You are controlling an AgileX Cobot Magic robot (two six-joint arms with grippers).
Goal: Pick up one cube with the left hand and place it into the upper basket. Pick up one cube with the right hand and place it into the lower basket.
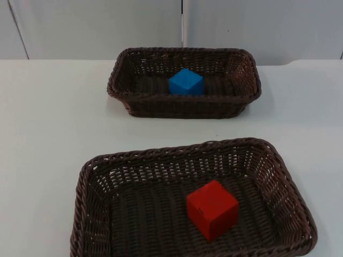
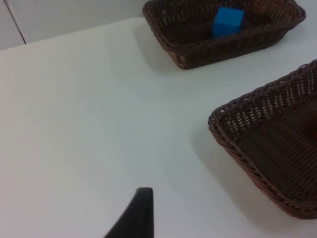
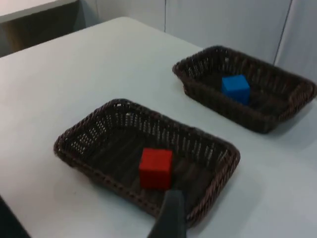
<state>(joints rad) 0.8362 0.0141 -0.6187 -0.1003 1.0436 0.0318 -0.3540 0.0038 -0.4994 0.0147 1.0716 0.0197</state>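
The left end effector [image 2: 141, 218] hangs over bare white table [image 1: 48, 118] beside the 2 baskets; whether it is released or clenched cannot be told. The right end effector [image 3: 171, 218] hovers at the lower basket [image 1: 86, 214], state likewise unclear. The red cube [image 1: 212, 209] lies in that basket, the blue cube [image 1: 186, 82] in the upper basket [image 1: 120, 75].

So the bench [image 1: 48, 134] is plain white, smooth, no marks I can make out on it. It runs back to a pale grey partition wall [image 1: 96, 27], which has a vertical seam [image 1: 182, 21] running down near its middle in the top view. In the right wrist view there's a darker gap under a white ledge [image 3: 34, 7] beyond the bench's far edge.
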